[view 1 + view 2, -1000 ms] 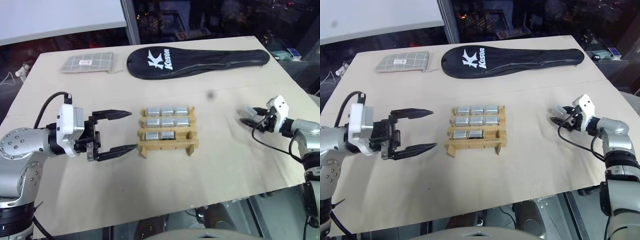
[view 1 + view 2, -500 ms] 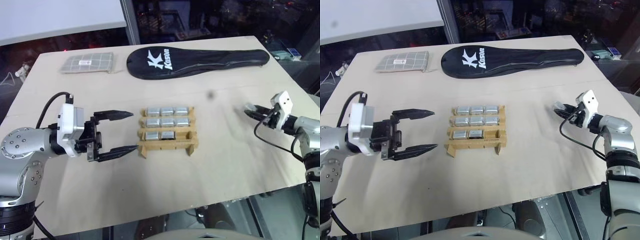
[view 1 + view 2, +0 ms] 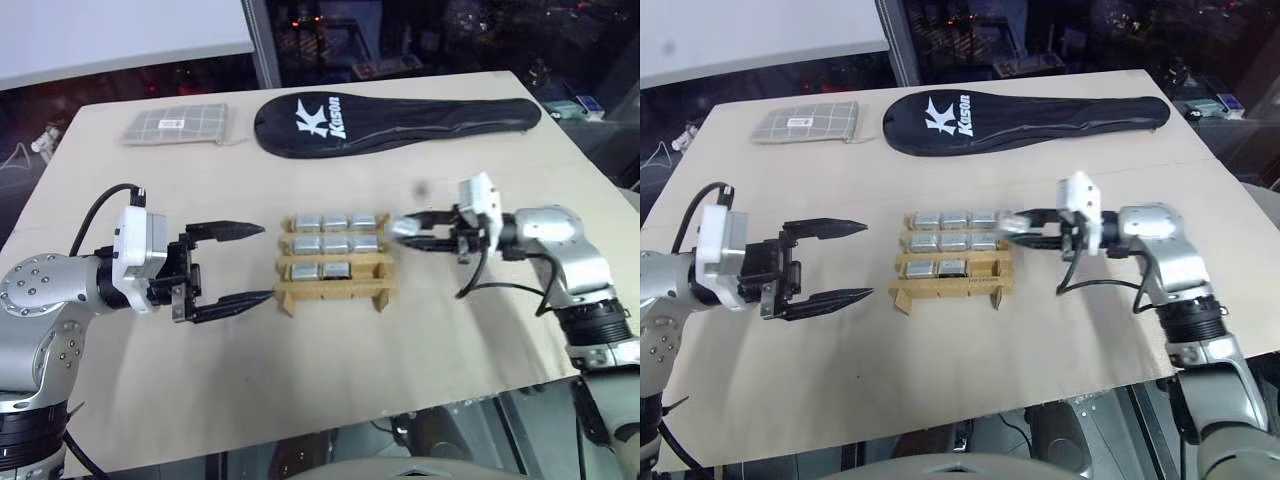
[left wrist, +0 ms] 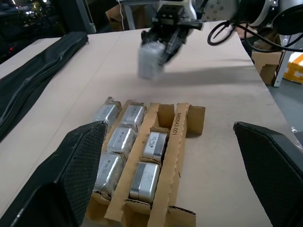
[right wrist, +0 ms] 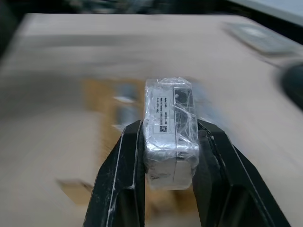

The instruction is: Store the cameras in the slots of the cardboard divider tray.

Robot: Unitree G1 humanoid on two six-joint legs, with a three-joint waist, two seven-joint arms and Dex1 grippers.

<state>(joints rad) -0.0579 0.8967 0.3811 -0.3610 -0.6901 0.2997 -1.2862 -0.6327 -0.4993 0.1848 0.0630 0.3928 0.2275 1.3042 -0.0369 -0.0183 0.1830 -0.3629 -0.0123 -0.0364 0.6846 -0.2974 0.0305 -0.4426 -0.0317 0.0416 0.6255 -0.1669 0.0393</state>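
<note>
The right gripper (image 5: 166,156) is clamping a small silver-grey boxy camera wrapped in clear film (image 5: 169,130) between its black fingers, holding it just beside the right edge of the tan cardboard divider tray (image 3: 335,288). Beyond it, eight more silver-grey cameras (image 3: 335,244) are sitting in the tray's slots. Farther across, the left gripper (image 3: 232,263) is hovering wide apart, empty, near the tray's opposite side.
</note>
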